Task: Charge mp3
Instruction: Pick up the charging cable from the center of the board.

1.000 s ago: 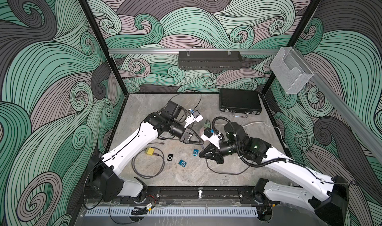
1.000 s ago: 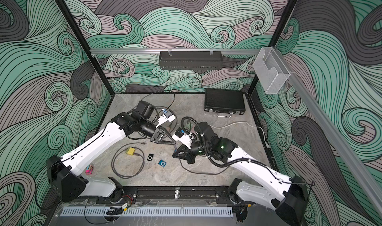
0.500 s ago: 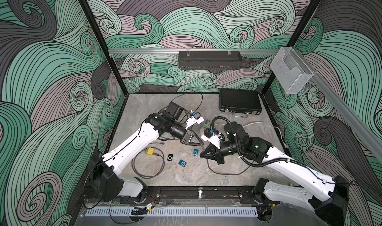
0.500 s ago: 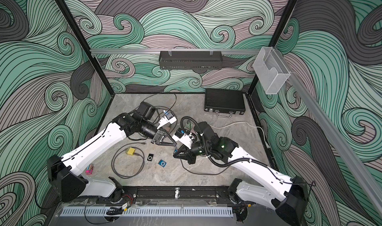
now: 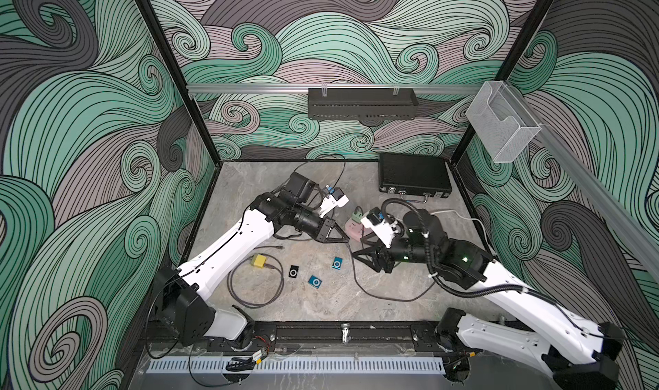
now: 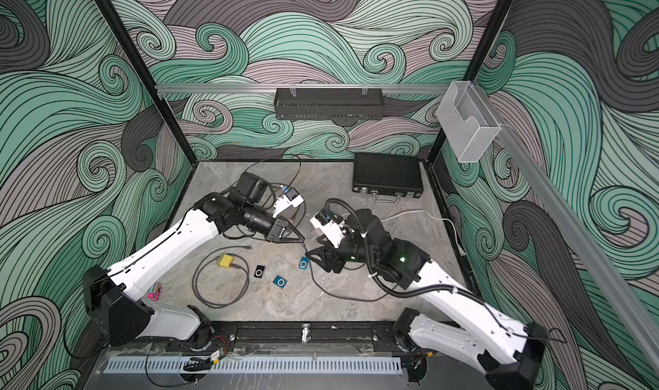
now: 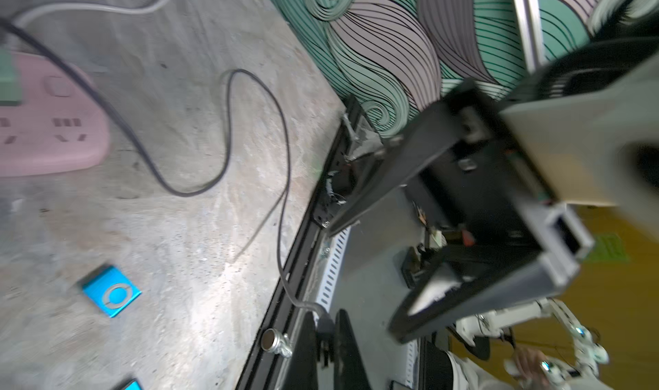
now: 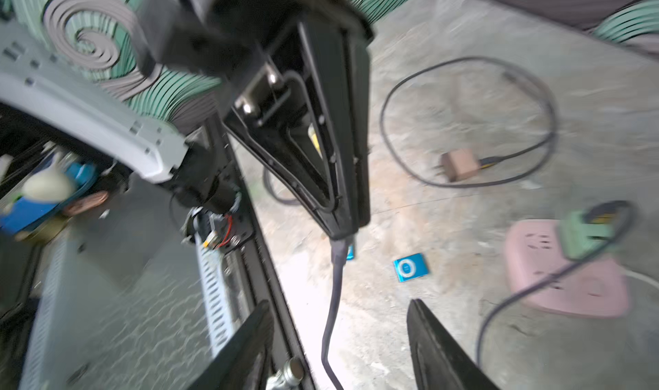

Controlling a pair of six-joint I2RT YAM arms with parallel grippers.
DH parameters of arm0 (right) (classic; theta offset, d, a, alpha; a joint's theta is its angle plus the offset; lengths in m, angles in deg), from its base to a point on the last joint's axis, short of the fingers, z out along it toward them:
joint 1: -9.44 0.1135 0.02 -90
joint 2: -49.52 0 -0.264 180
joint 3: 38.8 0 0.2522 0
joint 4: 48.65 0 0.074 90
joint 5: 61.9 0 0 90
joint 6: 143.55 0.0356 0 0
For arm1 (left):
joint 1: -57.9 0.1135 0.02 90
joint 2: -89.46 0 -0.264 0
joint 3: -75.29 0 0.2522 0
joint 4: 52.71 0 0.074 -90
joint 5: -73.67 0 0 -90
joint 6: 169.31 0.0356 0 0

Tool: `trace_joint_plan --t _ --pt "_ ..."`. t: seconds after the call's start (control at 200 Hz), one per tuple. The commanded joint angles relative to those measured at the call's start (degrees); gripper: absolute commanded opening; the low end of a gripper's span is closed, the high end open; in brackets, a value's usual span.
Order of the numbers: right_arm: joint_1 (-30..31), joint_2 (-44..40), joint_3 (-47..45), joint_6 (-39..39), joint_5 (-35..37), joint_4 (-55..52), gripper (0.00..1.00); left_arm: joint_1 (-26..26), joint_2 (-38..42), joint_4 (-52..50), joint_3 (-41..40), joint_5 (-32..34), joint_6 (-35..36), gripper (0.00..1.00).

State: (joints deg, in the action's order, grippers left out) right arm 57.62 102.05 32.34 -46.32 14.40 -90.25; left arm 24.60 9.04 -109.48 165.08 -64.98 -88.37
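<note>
The left hand (image 6: 301,239) is seen pinched together, a grey cable (image 6: 356,300) trailing from its tip over the desk (image 6: 321,181). The right hand (image 6: 321,261) is held with jaws spread, just beside the left one.

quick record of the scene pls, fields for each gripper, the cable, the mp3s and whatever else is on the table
left gripper: shut on the cable plug
right gripper: open, holding nothing
cable: dark, runs from the green adapter in the pink power strip
mp3s: black mp3, middle blue mp3, end blue mp3; all loose on the table, none plugged in
other: yellow adapter with coiled cable, black case at the back
</note>
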Motion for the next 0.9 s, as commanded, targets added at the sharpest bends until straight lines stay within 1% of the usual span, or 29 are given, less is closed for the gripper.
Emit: trace_joint_plan --t 0.0,0.045,0.085,0.16,0.175,0.22,0.27,0.32,0.475,0.63,0.796,0.896 --pt "-0.54 -5.61 2.44 12.19 17.85 0.92 0.58 0.87 0.35 9.56 2.19 15.26 -10.7 0.01" --pt "-0.63 -7.28 1.72 17.85 19.73 2.56 0.55 0.52 0.85 14.14 1.39 20.02 -15.24 0.0" --pt "-0.61 -8.27 1.01 22.12 20.5 3.94 0.52 0.41 1.57 19.23 -0.26 21.77 -19.08 0.0" --pt "-0.47 -8.96 -1.0 28.85 19.54 6.9 0.43 -0.08 3.27 24.09 -2.09 26.87 -24.91 0.01" --pt "-0.47 -8.96 -1.66 30.38 19.01 9.73 0.41 -0.16 3.8 24.73 -2.44 27.79 -25.82 0.01" --pt "-0.09 -8.58 -3.52 33.6 18.35 12.99 0.37 -0.27 5.36 26.86 -3.8 30.33 -28.56 0.01" --pt "0.6 -7.57 -5.26 36.92 18.76 15.67 0.37 -0.28 7.29 28.59 -5.39 33.63 -32.18 0.01" --pt "1.6 -6.0 -6.9 39.06 19.05 18.87 0.39 -0.35 8.93 30.15 -6.63 34.85 -34.61 0.01" --pt "5.6 0.06 -10.49 41.53 20.43 33.95 0.41 -2.27 13.59 34.48 -11.34 39.84 -39.72 0.02" --pt "8.33 4.75 -10.5 41.88 22.16 42.13 0.43 -4.15 15.46 39.04 -15.57 40.45 -43.91 0.02" --pt "9.37 7.06 -13.48 42.81 23.37 53.7 0.43 -6.71 16.47 39.84 -17.4 42.59 -45.78 0.02" --pt "9.45 8.99 -13.92 44.35 23.22 56.65 0.41 -7.69 17.3 42.75 -19.13 43.48 -47.64 0.02"
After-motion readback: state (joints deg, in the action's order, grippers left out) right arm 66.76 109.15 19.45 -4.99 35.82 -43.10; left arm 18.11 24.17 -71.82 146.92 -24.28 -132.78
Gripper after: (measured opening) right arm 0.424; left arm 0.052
